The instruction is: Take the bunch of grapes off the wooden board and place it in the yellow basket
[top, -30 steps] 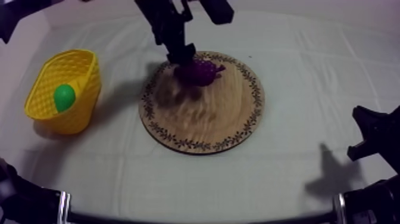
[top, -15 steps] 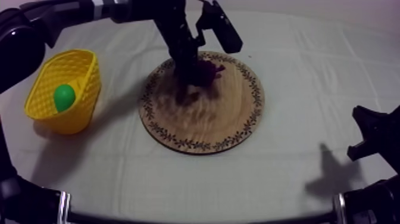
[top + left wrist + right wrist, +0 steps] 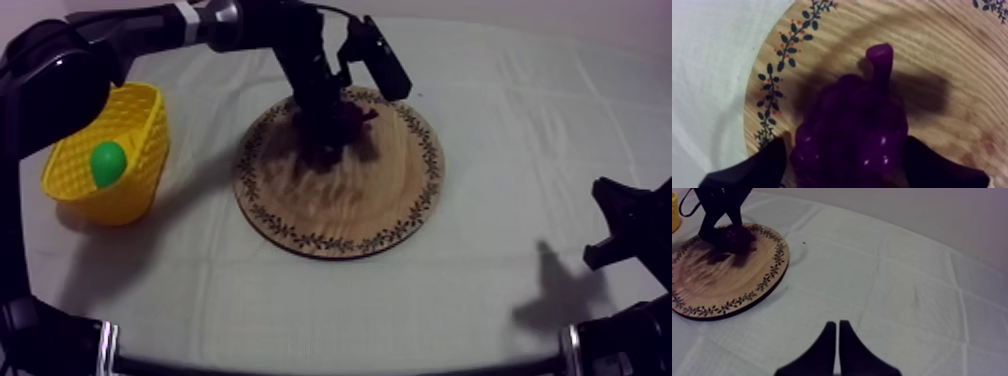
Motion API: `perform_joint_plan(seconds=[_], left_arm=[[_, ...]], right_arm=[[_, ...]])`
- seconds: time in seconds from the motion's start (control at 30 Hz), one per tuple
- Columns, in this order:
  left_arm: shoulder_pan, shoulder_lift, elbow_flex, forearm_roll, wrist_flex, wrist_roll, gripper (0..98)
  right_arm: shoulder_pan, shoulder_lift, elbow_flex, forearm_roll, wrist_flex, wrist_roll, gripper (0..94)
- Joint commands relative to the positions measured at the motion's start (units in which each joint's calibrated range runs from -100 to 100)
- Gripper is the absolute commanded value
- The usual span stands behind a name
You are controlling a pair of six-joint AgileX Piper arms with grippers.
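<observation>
The purple bunch of grapes (image 3: 352, 117) lies on the far part of the round wooden board (image 3: 340, 205). My left gripper (image 3: 322, 120) is down on it from the upper left. In the left wrist view the grapes (image 3: 852, 130) sit between its two black fingers (image 3: 752, 167), which stand apart, one close on each side, over the board (image 3: 952, 60). The yellow basket (image 3: 70, 160) stands at the left of the table. My right gripper (image 3: 622, 235) rests low at the right; its fingers (image 3: 837, 330) lie together as a narrow wedge with nothing in them.
A green pear (image 3: 108, 162) lies inside the basket. In the right wrist view the board (image 3: 722, 283) lies beyond open cloth, with the other arm's gripper at the grapes (image 3: 739, 238). Bare cloth surrounds the board on all sides.
My left arm has swung in from the upper left and lowered its gripper from just above the grapes down around them. The grapes, basket and right arm have stayed put.
</observation>
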Motion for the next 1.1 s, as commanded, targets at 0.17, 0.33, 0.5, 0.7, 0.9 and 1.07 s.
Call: perform_joint_plan(seconds=[0.17,0.33,0.5,0.7,0.9,1.07], left_arm=[[0.01,0.17,0.37,0.28,-1.41,-0.72,51.0],[-0.13,-0.15,1.04,0.40,-1.76,-0.96,44.9],[-0.79,-2.57,2.38,0.60,-0.77,-0.69,44.7],[-2.07,-8.04,5.61,1.22,0.43,-0.41,48.2],[-2.60,-12.81,9.52,0.59,-0.05,0.93,80.5],[-2.45,-16.59,11.93,0.59,-0.87,0.40,89.7]], right_arm=[[-0.02,-0.01,-0.03,0.01,0.00,0.01,0.4],[-0.02,-0.01,-0.03,0.01,0.00,0.01,0.4],[-0.02,-0.01,-0.03,0.01,0.00,0.01,0.4],[-0.02,-0.01,-0.03,0.01,0.00,0.01,0.4],[-0.02,-0.01,-0.03,0.01,0.00,0.01,0.4],[-0.02,-0.01,-0.03,0.01,0.00,0.01,0.4]])
